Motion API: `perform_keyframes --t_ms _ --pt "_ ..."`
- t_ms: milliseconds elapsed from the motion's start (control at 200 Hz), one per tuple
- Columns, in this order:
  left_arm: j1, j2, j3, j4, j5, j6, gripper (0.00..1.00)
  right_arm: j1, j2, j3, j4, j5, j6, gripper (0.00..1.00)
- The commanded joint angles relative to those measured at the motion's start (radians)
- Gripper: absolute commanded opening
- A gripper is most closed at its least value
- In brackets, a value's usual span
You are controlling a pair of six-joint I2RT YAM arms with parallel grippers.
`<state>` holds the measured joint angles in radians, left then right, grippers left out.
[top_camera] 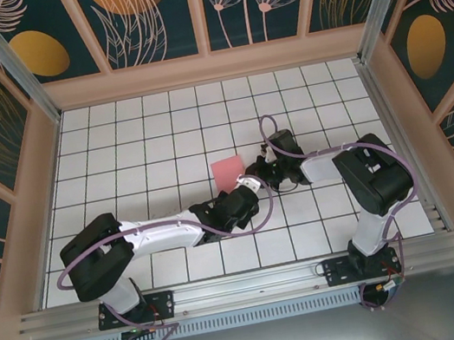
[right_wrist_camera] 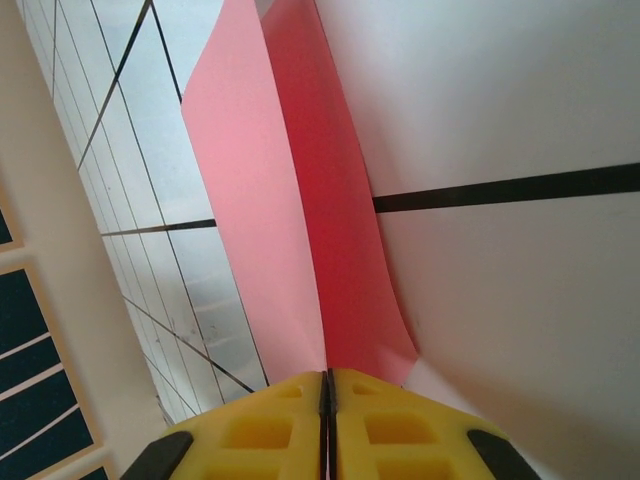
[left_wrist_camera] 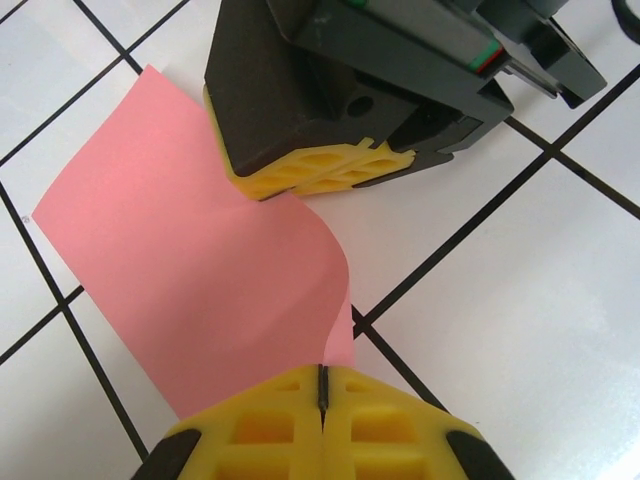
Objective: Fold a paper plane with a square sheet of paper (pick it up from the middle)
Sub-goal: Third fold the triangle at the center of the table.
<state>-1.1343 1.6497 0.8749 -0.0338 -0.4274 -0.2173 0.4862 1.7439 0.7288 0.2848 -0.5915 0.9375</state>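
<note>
From above, I saw the square sheet of paper [top_camera: 228,172] sitting mid-desk [top_camera: 116,137]. Left wrist: the left gripper [left_wrist_camera: 322,392] pinched an edge, the right gripper was part open at another, and the sheet bowed between them. Right wrist: no sharp crease showed, so I judged nearly all folding remained.

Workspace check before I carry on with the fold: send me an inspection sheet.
Surface: white gridded table, flat.
Job's things: square sheet of paper, pink, partly flat on the tiles, one side curling up.
Clutter: nothing seen.
Grippers: left gripper shut on the sheet's raised edge; right gripper part open at another edge.
Cables: purple cables loop beside both arms, off the paper.
Surroundings: floral panel walls; metal rail at the near edge.
</note>
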Motion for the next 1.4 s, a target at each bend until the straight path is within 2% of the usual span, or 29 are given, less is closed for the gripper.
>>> perform_keyframes --t_ms 0,85,140,370,430,721,871,961,1091,1201,1391 --pt "-0.001 -0.025 -0.001 -0.004 -0.009 -0.004 0.00 0.005 -0.010 0.026 -0.040 0.022 -0.036 0.15" --pt "0.004 -0.039 0.000 -0.003 0.020 -0.005 0.00 0.001 -0.027 0.035 -0.073 0.037 -0.055 0.18" --pt "0.017 -0.051 -0.002 -0.002 0.063 -0.008 0.00 -0.003 -0.043 0.045 -0.110 0.059 -0.068 0.23" --pt "0.131 -0.146 -0.055 0.052 0.344 -0.061 0.00 -0.013 -0.108 0.090 -0.257 0.146 -0.143 0.32" --pt "0.161 -0.164 -0.069 0.067 0.423 -0.063 0.00 -0.016 -0.131 0.095 -0.284 0.171 -0.155 0.33" --pt "0.245 -0.163 -0.080 0.085 0.631 -0.089 0.00 -0.021 -0.176 0.126 -0.295 0.188 -0.179 0.33" --pt "0.284 -0.177 -0.090 0.096 0.703 -0.101 0.00 -0.020 -0.169 0.140 -0.286 0.161 -0.196 0.27" --pt "0.301 -0.180 -0.093 0.095 0.717 -0.103 0.00 -0.015 -0.179 0.152 -0.311 0.215 -0.197 0.25" --pt "0.303 -0.179 -0.090 0.081 0.714 -0.099 0.00 -0.016 -0.146 0.155 -0.284 0.126 -0.166 0.32" --pt "0.303 -0.175 -0.088 0.084 0.714 -0.101 0.00 -0.001 -0.115 0.142 -0.245 0.110 -0.106 0.46" --pt "0.303 -0.171 -0.072 0.068 0.707 -0.093 0.00 0.013 -0.066 0.146 -0.164 0.052 -0.040 0.47"
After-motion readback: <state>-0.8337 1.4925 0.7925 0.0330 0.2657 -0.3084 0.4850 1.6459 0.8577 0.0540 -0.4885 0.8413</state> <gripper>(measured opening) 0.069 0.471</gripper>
